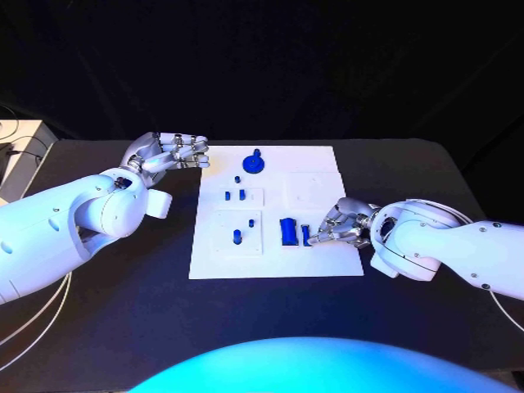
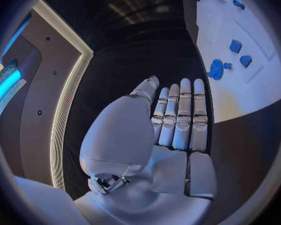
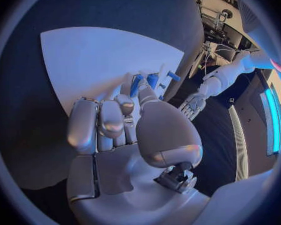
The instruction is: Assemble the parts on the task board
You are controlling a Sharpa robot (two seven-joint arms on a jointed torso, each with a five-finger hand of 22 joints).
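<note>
The white task board [image 1: 321, 262] lies in the middle of the black table. A round blue part [image 1: 254, 164] with a knob sits near its far edge, and small blue pegs [image 1: 237, 237] stand in the left plates. A wide blue block [image 1: 288, 232] stands beside a narrow blue part [image 1: 306, 236]. My right hand [image 1: 342, 223] hovers at the board's right edge, fingers curled, and its fingertips are closing on the narrow blue part [image 3: 135, 85]. My left hand [image 1: 168, 153] hovers off the board's far left corner. Its fingers [image 2: 178, 115] are straight and hold nothing, with the round part [image 2: 215, 69] beyond them.
A raised white square plate [image 1: 312, 187] on the board's right half carries no part. A pale surface with cables and a dark object [image 1: 0, 155] stands off the table's left side. Bare black table [image 1: 120, 303] spreads in front of the board.
</note>
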